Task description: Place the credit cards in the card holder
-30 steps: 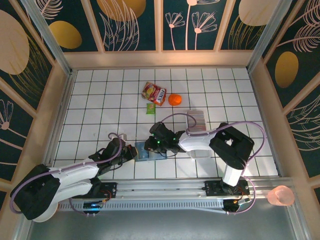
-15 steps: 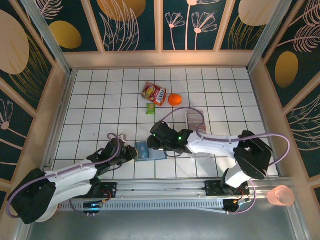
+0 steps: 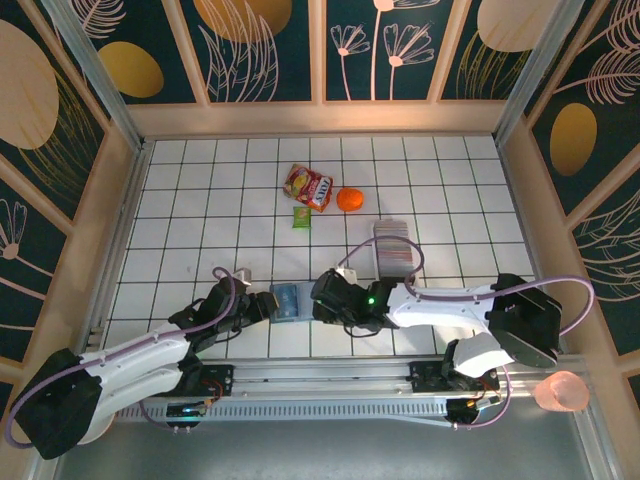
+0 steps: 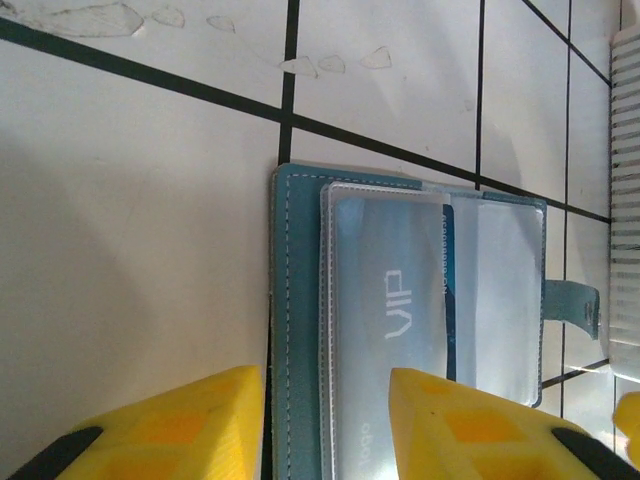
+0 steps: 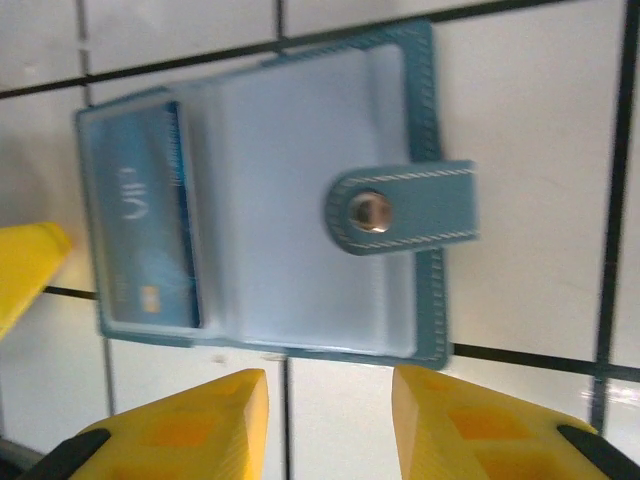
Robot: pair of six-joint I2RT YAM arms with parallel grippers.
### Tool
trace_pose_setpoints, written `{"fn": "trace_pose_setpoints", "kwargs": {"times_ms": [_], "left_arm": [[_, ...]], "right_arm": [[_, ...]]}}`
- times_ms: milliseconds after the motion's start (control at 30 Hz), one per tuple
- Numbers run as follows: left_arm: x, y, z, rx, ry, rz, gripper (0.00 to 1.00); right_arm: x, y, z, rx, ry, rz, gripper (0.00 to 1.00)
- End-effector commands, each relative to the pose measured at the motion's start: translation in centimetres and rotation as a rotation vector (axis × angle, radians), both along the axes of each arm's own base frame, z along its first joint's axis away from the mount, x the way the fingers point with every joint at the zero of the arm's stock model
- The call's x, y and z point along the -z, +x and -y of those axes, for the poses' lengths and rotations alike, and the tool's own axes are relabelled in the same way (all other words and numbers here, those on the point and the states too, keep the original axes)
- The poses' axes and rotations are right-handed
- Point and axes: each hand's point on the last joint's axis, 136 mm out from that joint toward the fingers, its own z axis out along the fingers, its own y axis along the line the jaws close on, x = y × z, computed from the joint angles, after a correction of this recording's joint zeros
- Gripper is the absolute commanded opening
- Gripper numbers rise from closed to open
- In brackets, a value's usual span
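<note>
The teal card holder (image 3: pixel 288 300) lies open and flat on the white tiles near the front edge. A blue card (image 4: pixel 390 300) marked VIP sits inside its clear sleeve (image 5: pixel 290 200), and the snap strap (image 5: pixel 400 210) lies at the holder's right edge. My left gripper (image 3: pixel 263 305) is at the card holder's (image 4: pixel 296 300) left edge. Its yellow fingers (image 4: pixel 190 425) stand open astride that edge and clamp nothing. My right gripper (image 3: pixel 323 293) is open just off the card holder's right side, over bare tile (image 5: pixel 330 420). More credit cards (image 3: pixel 393 240) stand in a row in a clear tray.
The long clear tray (image 3: pixel 396 262) lies right of the card holder, behind the right arm. A snack bag (image 3: pixel 308 186), an orange (image 3: pixel 349 199) and a small green packet (image 3: pixel 300 217) lie farther back. Wooden walls ring the tiled floor.
The left gripper has opened at the card holder's edge. The right gripper has drawn back to the right off the card holder, and its arm has swung outward.
</note>
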Motion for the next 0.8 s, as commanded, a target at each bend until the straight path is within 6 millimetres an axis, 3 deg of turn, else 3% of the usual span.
{"fn": "trace_pose_setpoints", "kwargs": {"times_ms": [0,300,567,767], "left_arm": [[-0.1,-0.2,0.3,0.019,-0.001,-0.005,0.39],[0.8,-0.6,0.5,0.034,0.006,-0.036,0.34],[1.3,-0.7,0.5,0.038,0.009,-0.047,0.27],[1.4,-0.8,0.6,0.047,0.005,-0.05,0.22]], "right_arm": [[-0.1,0.7,0.0,0.059,0.027,0.027,0.38],[1.2,0.7,-0.7,0.06,0.039,0.005,0.38],[1.1,1.2,-2.1,0.04,0.063,0.011,0.37],[1.7,1.4,-2.1,0.04,0.044,0.001,0.36]]}}
